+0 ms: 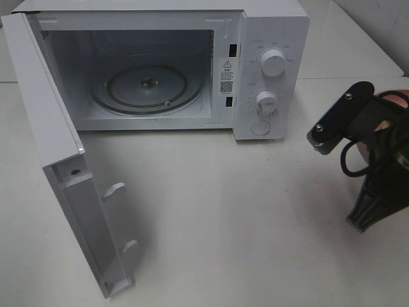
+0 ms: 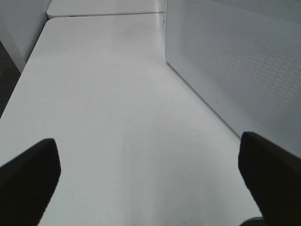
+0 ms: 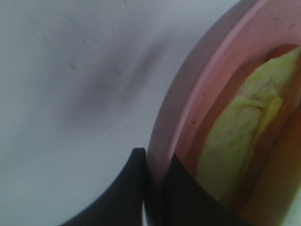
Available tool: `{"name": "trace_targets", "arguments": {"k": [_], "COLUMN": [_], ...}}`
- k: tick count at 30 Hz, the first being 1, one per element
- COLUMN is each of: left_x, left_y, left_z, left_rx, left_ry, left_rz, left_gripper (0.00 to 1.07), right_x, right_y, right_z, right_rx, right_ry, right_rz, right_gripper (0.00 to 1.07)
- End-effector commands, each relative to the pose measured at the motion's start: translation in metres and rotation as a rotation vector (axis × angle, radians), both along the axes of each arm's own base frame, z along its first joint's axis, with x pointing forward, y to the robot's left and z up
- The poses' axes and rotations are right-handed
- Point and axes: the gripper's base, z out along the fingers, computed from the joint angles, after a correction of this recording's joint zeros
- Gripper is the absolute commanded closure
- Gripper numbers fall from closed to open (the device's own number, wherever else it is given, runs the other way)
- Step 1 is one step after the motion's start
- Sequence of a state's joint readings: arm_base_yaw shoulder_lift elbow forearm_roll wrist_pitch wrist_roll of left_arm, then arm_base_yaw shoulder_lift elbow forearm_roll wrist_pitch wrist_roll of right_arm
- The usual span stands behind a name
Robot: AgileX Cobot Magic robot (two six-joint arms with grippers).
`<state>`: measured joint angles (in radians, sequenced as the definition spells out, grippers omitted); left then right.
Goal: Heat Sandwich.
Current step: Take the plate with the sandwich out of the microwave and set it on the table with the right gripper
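Right tool pinches plate rim beside sandwich.

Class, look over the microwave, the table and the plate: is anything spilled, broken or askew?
Nothing stands out. The microwave stands open with its glass turntable seated flat and bare, and the sandwich lies on the pink plate.

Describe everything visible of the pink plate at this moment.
The pink plate is round, smooth and plastic-looking, with a raised rim. The right gripper is shut on that rim, one finger on each side. The sandwich, pale yellow-green, lies on it. In the high view only a sliver shows behind the right arm, at the table's right edge.
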<state>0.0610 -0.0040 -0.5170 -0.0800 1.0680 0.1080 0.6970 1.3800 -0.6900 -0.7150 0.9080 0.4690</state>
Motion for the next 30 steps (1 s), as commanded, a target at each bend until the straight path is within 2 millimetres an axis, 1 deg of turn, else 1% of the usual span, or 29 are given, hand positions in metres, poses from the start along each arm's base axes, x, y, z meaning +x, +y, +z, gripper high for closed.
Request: {"name": "trace_targets", "arguments": {"k": [1, 6, 10, 15, 23, 24, 30], "left_x": [-0.001, -0.001, -0.001, -0.001, -0.001, -0.001, -0.001], "left_y": [-0.001, -0.001, -0.001, -0.001, -0.001, -0.001, -0.001], "left_z": [0.000, 0.000, 0.000, 0.000, 0.000, 0.000, 0.000], "left_rx": [-0.006, -0.006, -0.006, -0.006, -0.006, -0.006, -0.006], "left_ry": [-0.004, -0.004, -0.004, -0.004, -0.004, -0.004, -0.004], "left_rz": [-0.006, -0.006, -0.006, -0.006, -0.006, -0.006, -0.006], "left_gripper": [0.09, 0.09, 0.09, 0.09, 0.09, 0.09, 0.09], "right_x": [0.015, 0.022, 0.035, 0.043, 0.047, 0.050, 0.055], "right_y": [0.005, 0.011, 0.021, 0.029, 0.032, 0.029, 0.022], "right_z": [0.000, -0.004, -0.009, -0.011, -0.021, -0.024, -0.031], "right_rx": [-0.037, -0.050, -0.051, -0.037, -0.044, -0.051, -0.053], "right_ry": [-0.035, -0.028, -0.025, -0.018, -0.007, -0.003, 0.009], "right_rz": [-0.115, -0.140, -0.161, -0.175, -0.197, -0.209, -0.239], "right_gripper": [1.07, 1.07, 1.07, 1.07, 1.07, 1.06, 1.05]}}
